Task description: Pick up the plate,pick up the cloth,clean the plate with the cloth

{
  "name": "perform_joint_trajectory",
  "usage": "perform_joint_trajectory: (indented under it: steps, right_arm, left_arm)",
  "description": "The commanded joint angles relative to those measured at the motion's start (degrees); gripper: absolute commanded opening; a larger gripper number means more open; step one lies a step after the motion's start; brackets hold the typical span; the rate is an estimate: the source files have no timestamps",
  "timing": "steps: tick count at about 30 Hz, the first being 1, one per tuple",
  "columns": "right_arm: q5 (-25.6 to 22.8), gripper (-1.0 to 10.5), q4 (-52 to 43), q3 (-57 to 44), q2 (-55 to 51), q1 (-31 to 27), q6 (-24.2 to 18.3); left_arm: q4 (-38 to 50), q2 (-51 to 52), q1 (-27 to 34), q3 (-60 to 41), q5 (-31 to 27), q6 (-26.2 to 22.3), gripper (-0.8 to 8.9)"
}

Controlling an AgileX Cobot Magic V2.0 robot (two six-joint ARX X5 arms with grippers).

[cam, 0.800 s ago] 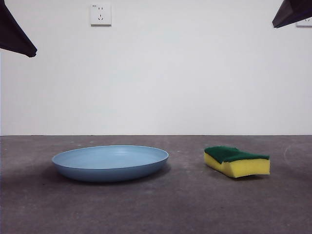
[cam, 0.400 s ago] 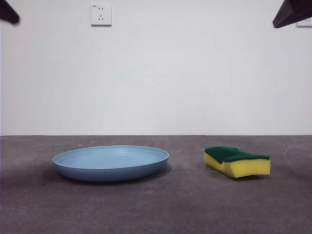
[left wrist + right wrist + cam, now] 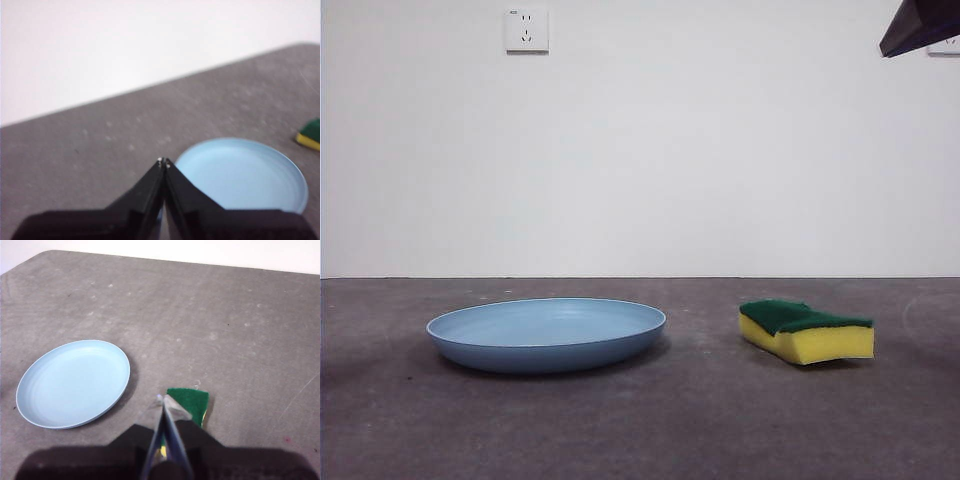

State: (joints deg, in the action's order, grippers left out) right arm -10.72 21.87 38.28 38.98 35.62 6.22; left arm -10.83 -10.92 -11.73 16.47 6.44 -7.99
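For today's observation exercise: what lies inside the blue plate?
Nothing: the plate shows only its bare blue surface in both wrist views. In the front view, its bare inside shows at a shallow angle.

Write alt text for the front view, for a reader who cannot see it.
A light-blue plate and a yellow sponge with a green top lie apart on a dark grey table, untouched, against a white wall with a socket. One black arm tip shows in a top corner.
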Motion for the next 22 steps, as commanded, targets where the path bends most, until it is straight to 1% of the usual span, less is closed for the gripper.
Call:
perform_joint_trajectory:
  steps: [1,11,21,22]
  right_arm:
    - [-0.2,0.0,-0.3,-0.4,-0.1,0.0,0.4]
    - [-0.2,0.0,-0.3,-0.4,-0.1,0.0,0.4]
    - [-0.2,0.0,-0.3,-0.4,-0.1,0.0,0.4]
    - [-0.2,0.0,-0.3,-0.4,-0.1,0.0,0.4]
  left_arm:
    - [2.2,3.4,1.4,-3.3,0.1,-0.8,-0.02]
    - [2.6,9.2,4.9,-11.3,0.1,2.1,-0.02]
    - [2.5,10.8,7.4,-16.3,0.0,6.6,-0.01]
    - [1.5,10.8,7.7,-16.3,0.0,6.8,-0.01]
